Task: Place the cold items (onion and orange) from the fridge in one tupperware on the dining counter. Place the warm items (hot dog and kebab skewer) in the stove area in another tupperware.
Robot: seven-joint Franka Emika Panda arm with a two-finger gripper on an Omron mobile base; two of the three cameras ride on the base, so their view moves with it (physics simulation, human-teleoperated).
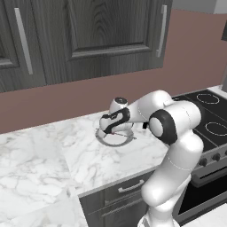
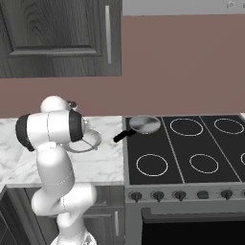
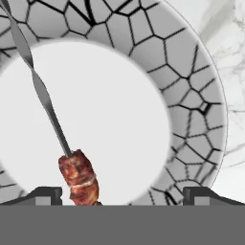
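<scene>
browned meat chunk on grey metal kebab skewer (image 3: 72,167) lies on white plate with cracked grey rim (image 3: 191,95), between wide-spread gripper (image 3: 122,196) fingers, nothing held. best lowered straight, centred over meat before closing.

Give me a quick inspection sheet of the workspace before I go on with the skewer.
Surface: white marble counter, beside a black stove.
Job's things: kebab skewer lies on a plate with a cracked-pattern rim, meat at the near end, metal stem running away across the plate. Plate sits on the counter, left of the stove.
Clutter: a pan on the stove's rear left burner.
Gripper: gripper open, hovering low over the plate, meat near its left tip, not gripped.
Cables: nothing seen.
Surroundings: dark wood cabinets above, brownish wall, drawers under the counter.
</scene>
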